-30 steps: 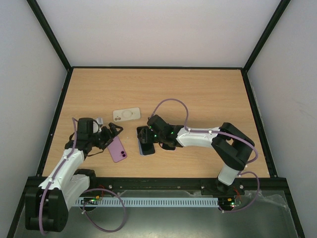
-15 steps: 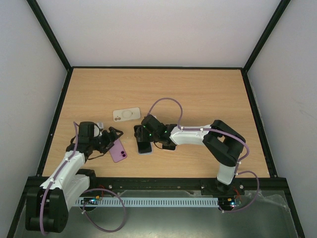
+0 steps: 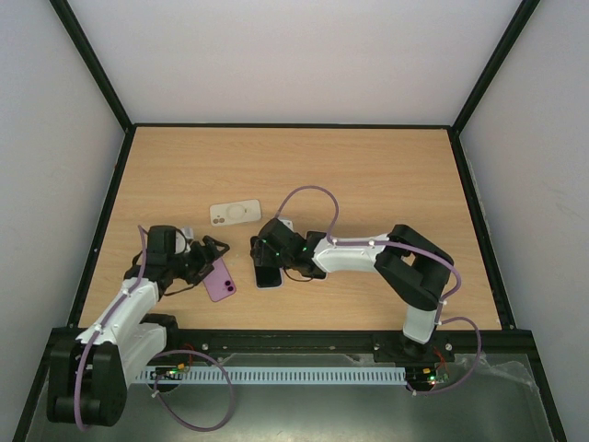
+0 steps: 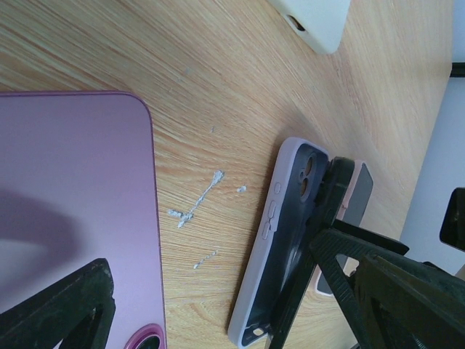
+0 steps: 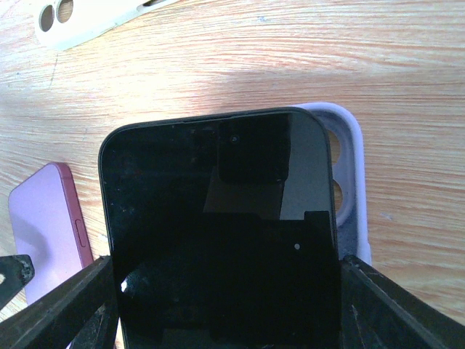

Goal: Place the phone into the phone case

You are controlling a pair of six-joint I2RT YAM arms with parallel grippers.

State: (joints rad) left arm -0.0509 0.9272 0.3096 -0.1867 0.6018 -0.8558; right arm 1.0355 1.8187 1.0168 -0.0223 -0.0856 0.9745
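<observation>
Table (image 3: 368,175): bare wood seen from above, arm bases along the bottom edge.
Cream case (image 3: 235,214): lies flat left of centre, apart from both arms.
Pink phone (image 3: 220,281): lower left, flat on the wood, its upper end under the left arm's tip.
Left gripper (image 3: 208,256): low over the pink one's top end, jaws apart, nothing between them.
Right gripper (image 3: 267,256): near the middle of the frame, just right of the pink one, clamped on the second handset.
Dark phone (image 3: 269,275): directly below that gripper, down at the wood.

Left wrist, fingers (image 4: 65,305): one in each bottom corner, spread wide, gripping nothing.
Left wrist, pink back: fills the left side, lying flat.
Lilac case (image 4: 287,247): right of centre, open side up, dark inside, camera cut-out at its upper end.
Left wrist, dark handset: seen edge-on along the case's right rim, tilted up, not lying flat inside; the other arm's black fingers hold it.
White scuffs (image 4: 195,207): on the wood between the pink back and the lilac rim.

Right wrist, screen: black, fills the centre, pinched at its long sides by fingers (image 5: 62,309) in both bottom corners.
Right wrist, lilac rim: shows past the screen's right edge, with its camera holes.
Right wrist, others: pink edge at lower left, cream corner at upper left.
</observation>
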